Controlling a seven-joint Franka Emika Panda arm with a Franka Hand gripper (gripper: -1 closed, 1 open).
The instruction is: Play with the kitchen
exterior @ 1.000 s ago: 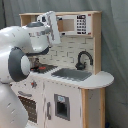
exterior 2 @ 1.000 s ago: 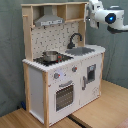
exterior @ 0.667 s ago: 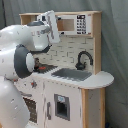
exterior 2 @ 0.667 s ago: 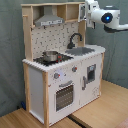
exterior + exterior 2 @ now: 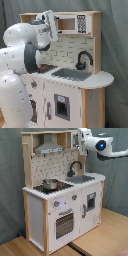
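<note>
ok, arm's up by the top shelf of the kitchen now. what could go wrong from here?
1. The arm's end sits close against the kitchen's upper shelf; a sideways move could knock the frame.
2. The faucet stands below it, so a straight descent might clip it.
3. In the first exterior view the arm hides the stovetop side, so contact there would go unseen.
</note>
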